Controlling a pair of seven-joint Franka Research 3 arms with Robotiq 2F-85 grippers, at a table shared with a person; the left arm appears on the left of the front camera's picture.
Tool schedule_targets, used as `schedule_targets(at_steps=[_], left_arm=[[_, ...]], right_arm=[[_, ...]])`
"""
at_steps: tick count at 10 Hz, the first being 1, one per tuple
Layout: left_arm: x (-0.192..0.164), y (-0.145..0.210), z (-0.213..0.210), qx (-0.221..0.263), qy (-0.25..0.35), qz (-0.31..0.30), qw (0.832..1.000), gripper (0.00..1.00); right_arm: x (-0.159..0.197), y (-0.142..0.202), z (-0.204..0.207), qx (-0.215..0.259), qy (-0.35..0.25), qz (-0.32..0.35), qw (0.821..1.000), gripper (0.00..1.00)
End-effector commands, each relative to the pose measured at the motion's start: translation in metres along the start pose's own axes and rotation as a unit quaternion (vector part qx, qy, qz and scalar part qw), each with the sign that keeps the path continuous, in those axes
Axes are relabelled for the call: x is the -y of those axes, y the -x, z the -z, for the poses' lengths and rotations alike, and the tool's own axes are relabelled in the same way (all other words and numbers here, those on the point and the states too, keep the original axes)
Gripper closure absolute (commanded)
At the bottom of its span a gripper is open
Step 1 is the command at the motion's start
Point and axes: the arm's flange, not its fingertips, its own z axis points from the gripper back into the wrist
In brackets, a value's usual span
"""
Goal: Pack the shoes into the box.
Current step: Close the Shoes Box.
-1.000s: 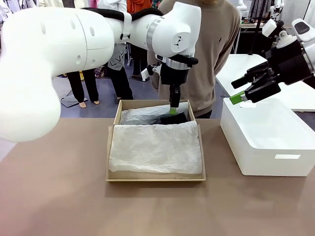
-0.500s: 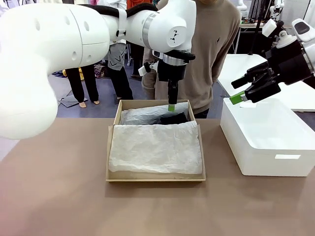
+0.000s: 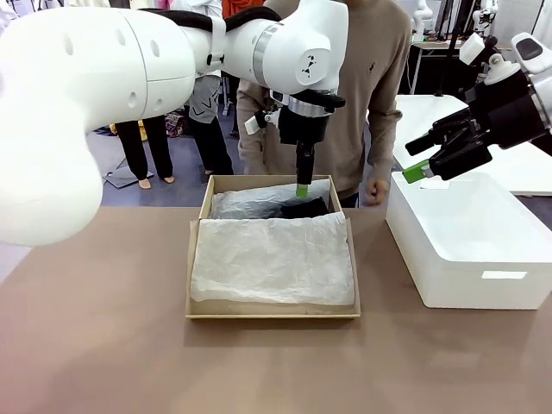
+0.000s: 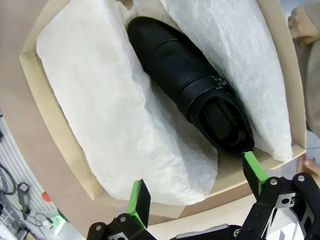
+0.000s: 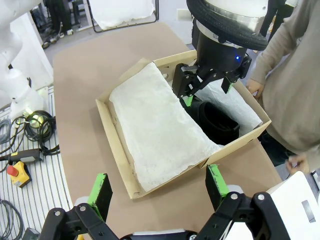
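**Hidden / unclear**
- One black shoe [image 4: 190, 85] shows. It lies sole-down in the box [image 3: 193, 267], along the far wall, in a trough between two folds of white tissue paper [image 3: 272, 259].
- From the front the paper covers most of the shoe, leaving a dark strip at its heel end.
- In the left wrist view the upper and the metal buckle [image 4: 218, 81] are plain, but the tissue laps over one flank.
- Whether a second shoe lies under the near sheet cannot be told. The paper also hides the box floor.
- The right arm is cut off at the picture's right edge in the front view.

**Grippers**
- Left gripper [image 3: 302, 190]: it hangs point-down over the heel end of the shoe, fingers spread, with nothing between the pads. It sits well above the leather.
- Right gripper [image 3: 416, 157]: it is spread and empty, held in the air over the white bin [image 3: 470, 259], well apart from the box.

**Surroundings / obstructions**
- The left arm [image 3: 103, 95] takes up the upper left of the front view and screens the background there.
- In the right wrist view the left gripper stands in front of the shoe's toe end.
- The white bin stands on the brown tabletop [image 3: 103, 345], beside the box to its right and not touching it.
- A person [image 3: 362, 78] stands at the far side, directly behind the box.
- One hand [image 3: 375, 191], blurred, hangs near the box's far right corner. The other hand [image 5: 255, 87] is close to the far wall.
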Motion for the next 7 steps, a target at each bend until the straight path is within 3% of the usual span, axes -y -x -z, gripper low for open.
schedule_targets(at_steps=[1, 2, 3, 4, 7], left_arm=[[0.000, -0.001, -0.002, 0.008, 0.006, -0.015, 1.000, 0.00], [0.000, 0.000, 0.000, 0.000, 0.000, 0.000, 1.000, 0.00], [-0.012, -0.004, -0.018, 0.001, 0.009, 0.105, 0.994, 0.00], [-0.019, -0.015, -0.029, 0.034, -0.001, 0.157, 0.987, 0.00], [-0.041, -0.072, -0.052, 0.021, -0.026, 0.324, 0.945, 0.00]], right_arm=[[0.003, 0.000, 0.003, 0.018, -0.003, -0.014, 1.000, 0.00], [0.003, 0.000, 0.003, 0.018, -0.003, -0.014, 1.000, 0.00], [0.003, 0.000, 0.003, 0.018, -0.003, -0.014, 1.000, 0.00], [0.003, 0.000, 0.003, 0.018, -0.003, -0.014, 1.000, 0.00], [0.003, 0.000, 0.003, 0.018, -0.003, -0.014, 1.000, 0.00]])
